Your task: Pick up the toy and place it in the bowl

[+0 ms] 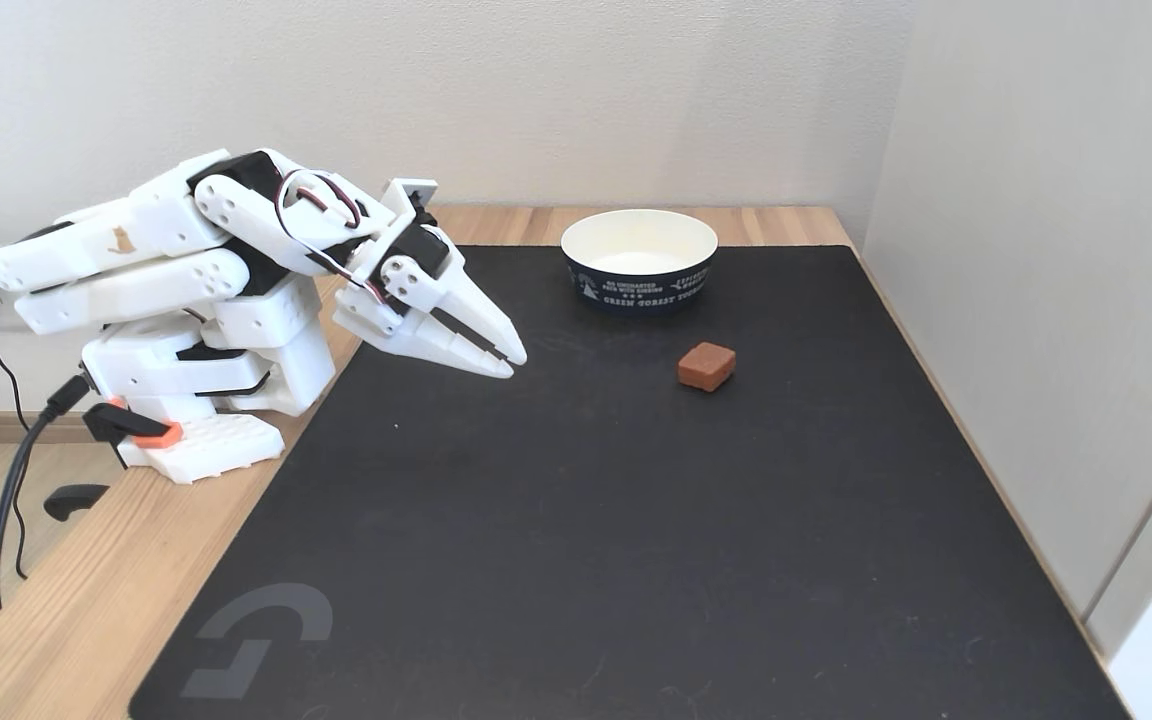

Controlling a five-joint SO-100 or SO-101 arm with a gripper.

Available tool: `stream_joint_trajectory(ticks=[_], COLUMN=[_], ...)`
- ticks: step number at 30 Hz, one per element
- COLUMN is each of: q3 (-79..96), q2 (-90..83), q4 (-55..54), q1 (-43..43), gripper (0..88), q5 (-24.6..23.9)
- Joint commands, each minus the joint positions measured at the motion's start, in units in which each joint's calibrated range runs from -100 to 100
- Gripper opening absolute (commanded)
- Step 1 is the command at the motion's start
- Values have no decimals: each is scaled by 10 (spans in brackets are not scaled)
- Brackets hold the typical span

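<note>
Toy on mat, pincer closed and empty

Fixed view: Arm (186, 270) was folded low over its white base at the left of the wooden worktop (76, 610). Its pincer (514, 360) pointed down and to the right, tips hanging just above the left part of the black mat (586, 520). The two fingers were drawn together at the tips, clenched, with nothing between them.

The toy (706, 366), a small reddish-brown block with rounded edges, lay flat on the mat, well to the right of the pincer and clear of it. The bowl (639, 258) stood upright at the far edge of the mat, white inside, dark navy outside with small white print. The toy sat near the bowl, in front of it and slightly to the right, not touching. The bowl's interior showed only white.

A black cable (6, 500) ran from the arm's base down over the left edge of the worktop. A pale wall stood behind, and a pale panel along the right side.
</note>
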Motion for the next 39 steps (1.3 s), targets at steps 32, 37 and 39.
stream_joint_trajectory(ticks=[32, 37, 39], q3=[7, 7, 7], q2=[-7, -7, -7], q4=[-4, -4, -3], q1=[3, -1, -4], gripper=[32, 151, 309], q5=[-1, -1, 2])
